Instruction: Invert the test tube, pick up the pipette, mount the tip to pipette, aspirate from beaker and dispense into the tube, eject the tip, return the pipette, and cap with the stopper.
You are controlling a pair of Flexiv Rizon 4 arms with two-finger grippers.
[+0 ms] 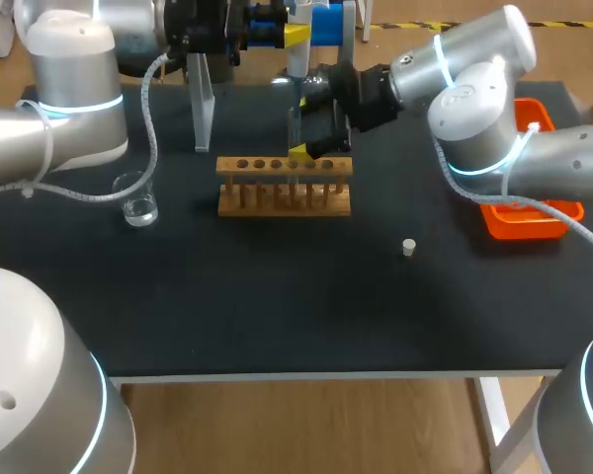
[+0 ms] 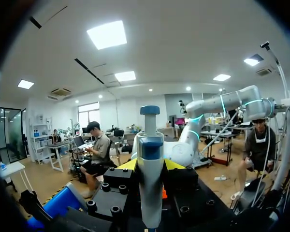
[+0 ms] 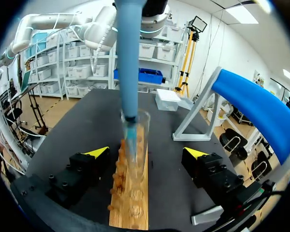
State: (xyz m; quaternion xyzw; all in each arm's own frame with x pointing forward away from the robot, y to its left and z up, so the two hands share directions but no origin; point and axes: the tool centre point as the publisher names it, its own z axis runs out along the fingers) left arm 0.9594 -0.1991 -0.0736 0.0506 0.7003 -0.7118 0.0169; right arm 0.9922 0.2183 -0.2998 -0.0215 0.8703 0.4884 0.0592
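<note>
Black table [image 1: 277,306], seen from above. My left gripper [image 2: 151,166] is clamped on the pipette [image 2: 150,193], with a yellow tip on each flank. Its long axis is vertical, plunger up, pale blue shaft pointing down. The pipette's tip sits inside the mouth of the clear test tube [image 3: 137,140], upright in the wooden rack [image 3: 130,215]. My right gripper [image 3: 146,152] stands wide, its fingers flanking the tube without contact. The beaker [image 1: 136,199] stands well left of the rack; the stopper [image 1: 408,247] lies apart on its right.
</note>
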